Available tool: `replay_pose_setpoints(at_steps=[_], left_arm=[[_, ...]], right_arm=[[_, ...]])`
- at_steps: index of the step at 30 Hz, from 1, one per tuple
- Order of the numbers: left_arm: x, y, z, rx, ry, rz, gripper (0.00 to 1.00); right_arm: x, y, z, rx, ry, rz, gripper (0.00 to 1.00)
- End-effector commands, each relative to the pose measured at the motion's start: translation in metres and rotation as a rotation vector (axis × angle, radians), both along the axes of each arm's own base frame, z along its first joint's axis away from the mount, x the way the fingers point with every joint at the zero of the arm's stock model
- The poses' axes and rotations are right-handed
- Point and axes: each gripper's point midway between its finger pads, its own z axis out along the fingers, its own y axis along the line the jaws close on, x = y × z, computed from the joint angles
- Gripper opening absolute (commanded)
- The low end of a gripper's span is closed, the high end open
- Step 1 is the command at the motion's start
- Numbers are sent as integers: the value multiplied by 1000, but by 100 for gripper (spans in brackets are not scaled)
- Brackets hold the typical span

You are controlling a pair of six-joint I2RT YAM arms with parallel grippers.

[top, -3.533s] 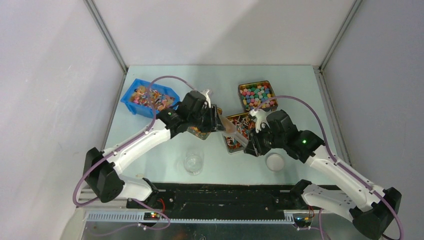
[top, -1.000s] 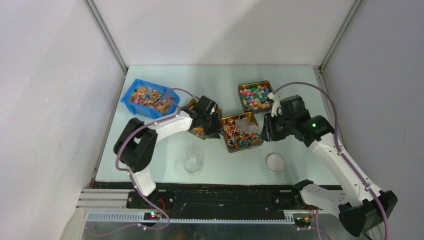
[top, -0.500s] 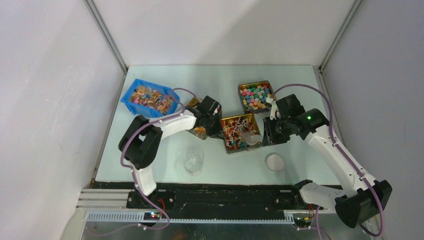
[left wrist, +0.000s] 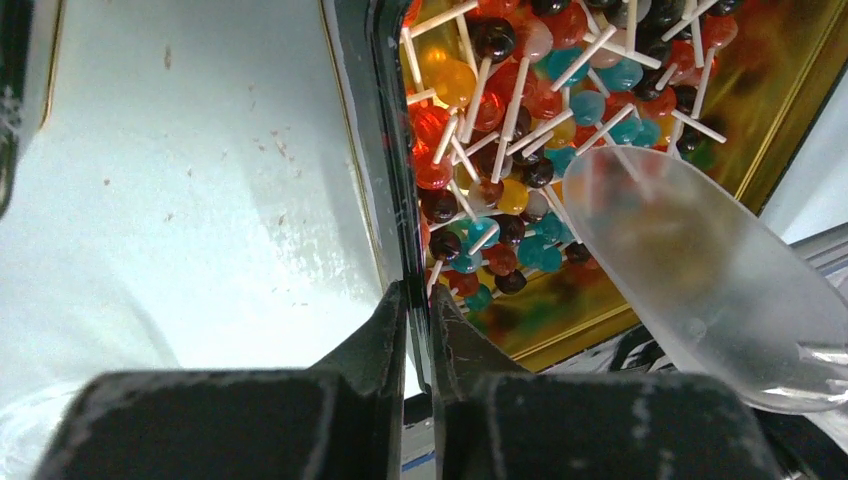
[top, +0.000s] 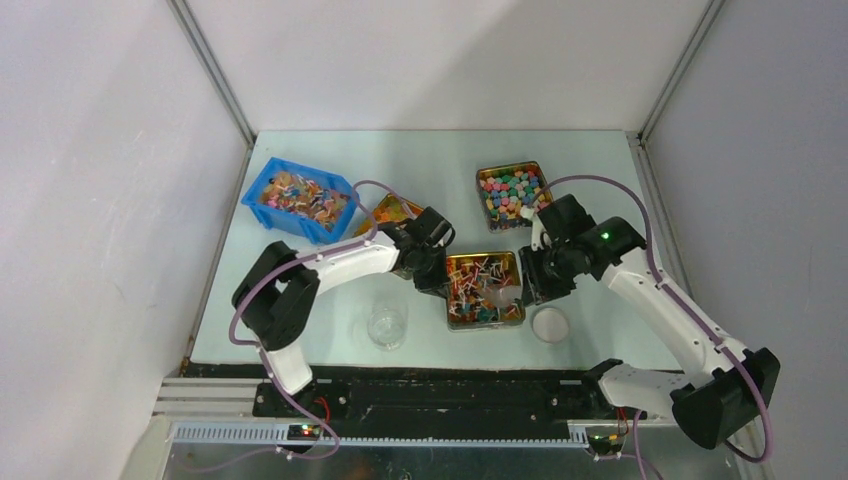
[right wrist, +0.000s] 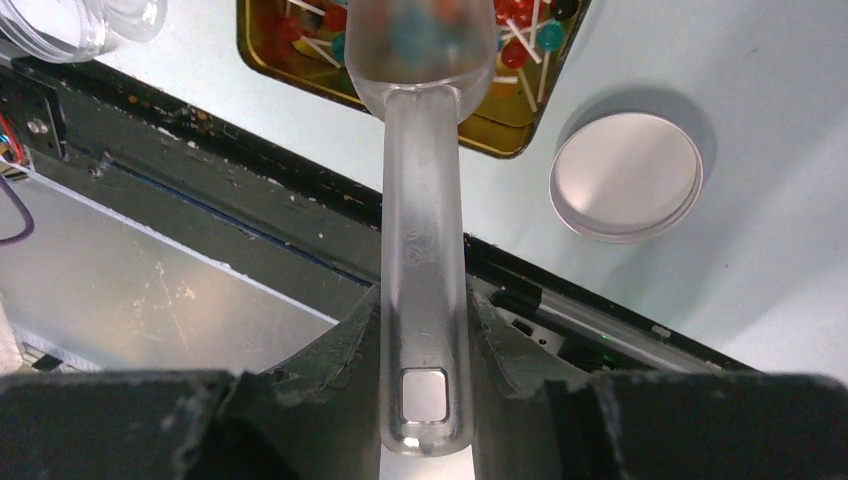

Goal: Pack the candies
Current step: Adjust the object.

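Observation:
The candies, small round sweets in red, blue, orange and dark tones on thin white sticks, fill a gold tin in the middle of the table. My left gripper is shut on the tin's left wall; from above, the left gripper sits at that edge. My right gripper is shut on the handle of a clear plastic scoop. The scoop's bowl lies over the candies at the tin's right side, and colours show through it.
A clear jar stands left of the tin near the front edge, and its round lid lies to the right. A blue bin, a second gold tin and a third tin hold other sweets farther back.
My left gripper closed on the tin's left wall, and the tin slid toward the near edge. The right arm brought the scoop to the right over the candies.

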Motion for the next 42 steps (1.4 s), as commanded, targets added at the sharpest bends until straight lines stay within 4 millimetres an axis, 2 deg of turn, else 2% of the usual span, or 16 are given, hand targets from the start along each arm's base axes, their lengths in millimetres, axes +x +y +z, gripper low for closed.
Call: replay_pose_setpoints(at_steps=[1,8,24,29,36,42], left_arm=[[-18,22,-3,100,-5,-52,0],[-16,31,2,160,-32,-96,0],[-11,22,9,177,-57,-146,0],[-9,25,9,197,-64,-147,0],[-3,31,9,250,-99,-203,0],[1,30,16,242,-144,-261,2]], right_arm=[[0,4,9,-12,-5,10,0],[-10,5,1,-52,53,35,0],[-10,19,-26,-126,143,130,0],[-9,22,-20,-121,133,149,0],[-15,23,-1,-52,62,196,0],[-29,20,8,-27,65,239,0]])
